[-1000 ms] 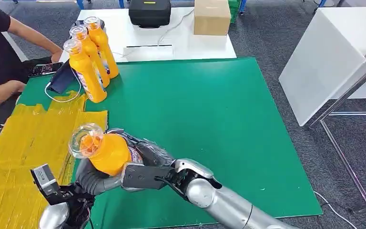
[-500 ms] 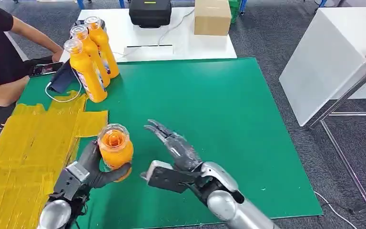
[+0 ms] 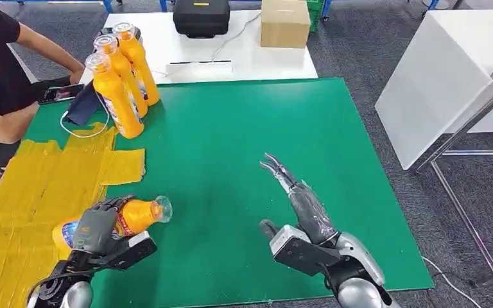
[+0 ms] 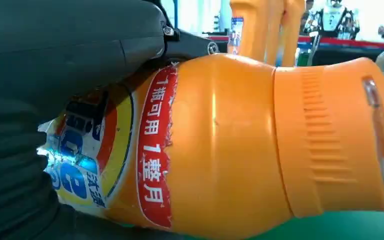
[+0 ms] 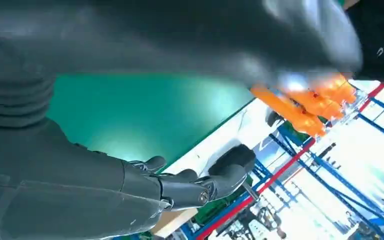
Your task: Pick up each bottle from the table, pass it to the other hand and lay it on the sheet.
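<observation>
4 orange bottles [image 3: 125, 77], 1 cardboard box [image 3: 285, 22], 1 black case [image 3: 201, 16], 1 phone [image 3: 58, 94]

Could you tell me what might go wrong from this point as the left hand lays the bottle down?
The bottle lies on its side in the left hand, its cap end over the green mat, not the yellow sheet; released here, it may roll off the sheet. The fingers wrapped over it could drag it on release.

Green mat [image 3: 244, 147] centre open; upright bottles [image 3: 121, 83] far-left
</observation>
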You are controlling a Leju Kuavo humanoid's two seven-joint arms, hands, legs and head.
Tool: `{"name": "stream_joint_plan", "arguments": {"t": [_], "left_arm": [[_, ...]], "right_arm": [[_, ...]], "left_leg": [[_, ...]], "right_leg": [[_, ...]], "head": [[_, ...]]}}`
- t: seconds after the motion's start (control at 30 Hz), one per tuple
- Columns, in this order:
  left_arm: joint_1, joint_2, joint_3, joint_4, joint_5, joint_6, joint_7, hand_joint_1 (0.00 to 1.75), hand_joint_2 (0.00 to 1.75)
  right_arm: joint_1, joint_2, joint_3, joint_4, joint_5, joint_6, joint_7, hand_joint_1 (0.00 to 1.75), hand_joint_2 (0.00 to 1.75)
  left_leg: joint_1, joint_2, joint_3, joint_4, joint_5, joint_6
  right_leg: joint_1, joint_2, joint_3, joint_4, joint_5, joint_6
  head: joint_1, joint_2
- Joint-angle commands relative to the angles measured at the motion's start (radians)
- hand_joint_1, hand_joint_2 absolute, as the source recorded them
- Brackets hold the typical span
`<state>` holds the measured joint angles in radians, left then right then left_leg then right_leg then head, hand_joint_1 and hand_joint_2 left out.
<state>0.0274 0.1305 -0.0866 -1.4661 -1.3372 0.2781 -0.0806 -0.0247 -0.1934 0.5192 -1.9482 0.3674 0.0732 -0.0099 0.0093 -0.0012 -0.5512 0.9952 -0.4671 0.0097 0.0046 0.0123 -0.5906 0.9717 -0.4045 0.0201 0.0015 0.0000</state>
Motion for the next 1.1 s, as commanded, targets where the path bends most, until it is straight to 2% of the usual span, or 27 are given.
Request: {"name": "stream_joint_plan", "arguments": {"t": [0.03,0.13,0.27,0.3,1.1], "left_arm": [[-0.034,0.098,-0.049,0.195,-0.112,-0.009,0.058,1.75,1.75],[-0.039,0.106,-0.058,0.219,-0.106,-0.032,0.054,1.75,1.75],[-0.059,0.131,-0.087,0.264,-0.099,-0.076,0.051,1.71,1.75],[-0.066,0.132,-0.09,0.278,-0.108,-0.084,0.066,0.0,1.75],[-0.082,0.129,-0.093,0.296,-0.12,-0.105,0.086,0.0,1.75]], "right_arm": [[-0.007,-0.039,-0.03,-0.011,-0.021,0.017,-0.006,0.0,0.0],[-0.008,-0.04,-0.025,-0.009,-0.019,0.02,-0.006,0.0,0.0],[-0.02,-0.04,-0.022,0.004,-0.026,0.026,-0.005,0.0,0.0],[-0.021,-0.038,-0.022,0.008,-0.028,0.028,-0.005,0.0,0.0],[-0.017,-0.036,-0.018,0.013,-0.027,0.033,-0.006,0.0,0.0]], "left_leg": [[-0.001,0.001,0.005,-0.002,0.0,-0.001],[-0.001,-0.001,0.007,-0.003,0.0,-0.001],[-0.001,0.001,0.005,-0.002,0.001,-0.001],[-0.001,0.0,0.004,-0.002,0.001,-0.001],[-0.001,-0.001,0.011,-0.002,0.003,-0.002]], "right_leg": [[-0.001,0.0,0.003,-0.001,-0.001,0.0],[0.0,-0.003,0.006,-0.001,-0.002,0.0],[0.0,0.0,0.004,0.0,-0.001,0.0],[0.0,0.0,0.002,0.001,0.0,0.0],[0.0,0.0,0.013,0.0,0.001,0.0]], "head": [[0.0,0.0],[0.0,0.0],[0.0,0.0],[0.0,0.0],[0.0,0.0]]}}
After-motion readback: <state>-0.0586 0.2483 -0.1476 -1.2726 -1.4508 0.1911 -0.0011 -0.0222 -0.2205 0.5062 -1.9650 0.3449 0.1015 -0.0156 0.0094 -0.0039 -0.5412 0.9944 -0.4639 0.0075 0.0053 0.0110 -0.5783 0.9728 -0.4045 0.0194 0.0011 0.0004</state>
